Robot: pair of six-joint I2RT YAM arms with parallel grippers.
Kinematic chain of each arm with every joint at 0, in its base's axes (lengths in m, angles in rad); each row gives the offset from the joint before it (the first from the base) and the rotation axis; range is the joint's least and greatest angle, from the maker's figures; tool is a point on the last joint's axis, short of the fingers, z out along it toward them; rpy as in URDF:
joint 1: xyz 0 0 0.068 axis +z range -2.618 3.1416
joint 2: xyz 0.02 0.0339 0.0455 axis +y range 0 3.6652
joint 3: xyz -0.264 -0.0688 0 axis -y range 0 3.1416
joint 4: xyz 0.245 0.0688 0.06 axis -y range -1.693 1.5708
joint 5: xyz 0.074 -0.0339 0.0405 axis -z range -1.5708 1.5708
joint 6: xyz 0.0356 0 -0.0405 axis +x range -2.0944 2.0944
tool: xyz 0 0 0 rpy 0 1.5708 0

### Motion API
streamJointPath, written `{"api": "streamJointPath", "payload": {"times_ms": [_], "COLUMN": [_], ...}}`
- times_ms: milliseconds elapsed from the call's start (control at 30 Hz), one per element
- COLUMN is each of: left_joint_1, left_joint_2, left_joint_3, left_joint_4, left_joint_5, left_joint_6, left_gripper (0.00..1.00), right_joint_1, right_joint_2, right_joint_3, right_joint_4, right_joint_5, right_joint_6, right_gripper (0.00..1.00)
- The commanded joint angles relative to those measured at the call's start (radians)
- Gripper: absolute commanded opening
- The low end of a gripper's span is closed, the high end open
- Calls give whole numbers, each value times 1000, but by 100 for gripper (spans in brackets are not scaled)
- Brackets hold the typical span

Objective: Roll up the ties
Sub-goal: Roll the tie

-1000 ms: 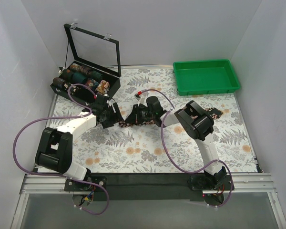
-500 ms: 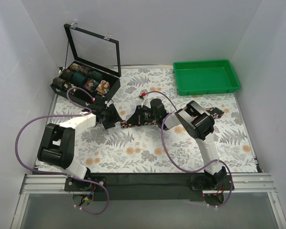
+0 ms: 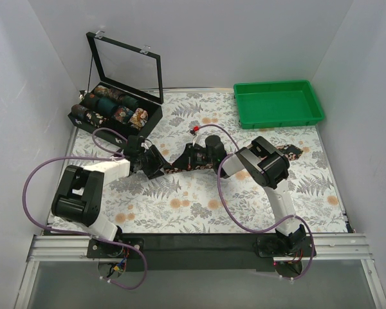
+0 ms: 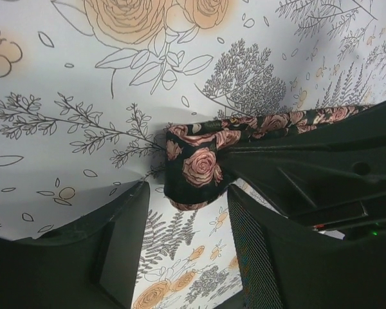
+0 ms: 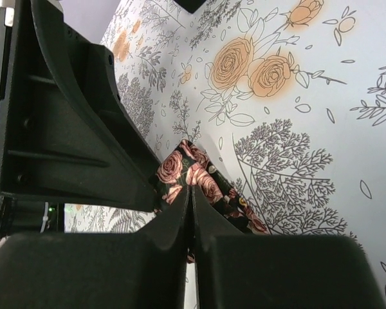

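Clearly the right gripper pinches the tie on the floral cloth, fingers together; the left gripper straddles its folded end, fingers apart; closing off-centre might spill the fold.

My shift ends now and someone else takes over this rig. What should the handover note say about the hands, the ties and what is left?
Left hand: open, jaws either side of the tie's folded end.
Right hand: shut on the same tie, close by.
The rest of the tie runs flat to the right, not rolled.
Done: several rolled ties sit in the black box.
Left: roll this tie.
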Motion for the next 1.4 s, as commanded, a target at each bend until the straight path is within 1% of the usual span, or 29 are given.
{"api": "streamJointPath", "payload": {"times_ms": [0, 67, 100, 167, 200, 233, 267, 300, 333, 367, 400, 433, 467, 500, 533, 567, 600, 633, 667, 733, 767, 800, 833, 900, 933, 967, 1133, 1267, 1367], "left_joint_1": [2, 0, 2, 2, 2, 0, 2, 2, 2, 0, 2, 2, 0, 0, -1, -7, -12, -18, -36, -63, -98, -113, -128, -171, -179, -191, -204, -208, -214], "left_joint_2": [-53, -91, -107, -148, -159, -170, -186, -193, -202, -204, -202, -199, -196, -193, -193, -193, -196, -197, -193, -181, -165, -156, -144, -93, -73, -40, 19, 66, 132], "left_joint_3": [-37, -30, -27, -7, 2, 13, 33, 45, 59, 73, 110, 128, 143, 157, 180, 190, 196, 208, 216, 237, 239, 240, 240, 268, 283, 304, 340, 366, 421], "left_joint_4": [-20, -39, -59, -82, -106, -118, -131, -151, -160, -171, -200, -218, -232, -253, -261, -270, -267, -267, -267, -267, -264, -255, -254, -278, -290, -298, -304, -315, -370], "left_joint_5": [-2, -22, -53, -82, -99, -126, -137, -145, -140, -127, -114, -107, -88, -78, -74, -56, -58, -56, -30, -28, -33, -73, -97, -142, -163, -171, -145, -165, -151], "left_joint_6": [3, 29, 67, 118, 153, 211, 251, 285, 360, 398, 435, 475, 544, 581, 610, 679, 705, 734, 774, 855, 886, 953, 989, 1049, 1095, 1113, 1204, 1268, 1265], "left_gripper": [48, 50, 51, 58, 61, 65, 69, 71, 77, 81, 86, 87, 87, 88, 88, 88, 88, 88, 88, 89, 90, 91, 91, 91, 91, 91, 89, 89, 87], "right_joint_1": [-2, -2, 0, -2, 0, -3, -3, -5, -6, -10, -11, -16, -17, -20, -22, -20, -23, -22, -25, -29, -33, -36, -37, -37, -39, -40, -42, -49, -51], "right_joint_2": [-38, -81, -96, -147, -167, -207, -227, -247, -291, -313, -337, -391, -420, -451, -512, -543, -573, -637, -670, -765, -796, -831, -898, -966, -1030, -1061, -1233, -1288, -1307], "right_joint_3": [-10, -4, 5, 8, 5, -2, -5, -4, -5, -4, -5, -10, -16, -19, -22, -27, -28, -30, -38, -44, -48, -70, -83, -134, -149, -169, -269, -289, -289], "right_joint_4": [16, -31, -53, -114, -132, -172, -204, -241, -316, -361, -407, -509, -562, -618, -730, -784, -839, -940, -984, -1115, -1145, -1169, -1200, -1217, -1231, -1235, -1263, -1303, -1324], "right_joint_5": [-11, -15, -16, -18, -15, -8, 10, 18, 31, 39, 53, 71, 117, 151, 182, 247, 280, 310, 368, 422, 459, 472, 479, 504, 510, 521, 538, 570, 579], "right_joint_6": [-42, -86, -103, -152, -167, -202, -224, -246, -296, -324, -353, -408, -437, -466, -529, -557, -581, -624, -641, -667, -672, -674, -674, -672, -668, -666, -664, -675, -684], "right_gripper": [9, 13, 21, 30, 39, 43, 50, 53, 56, 59, 67, 71, 75, 82, 86, 92, 96, 98, 98, 98, 98, 98, 98, 98, 98, 98, 98, 98, 98]}}
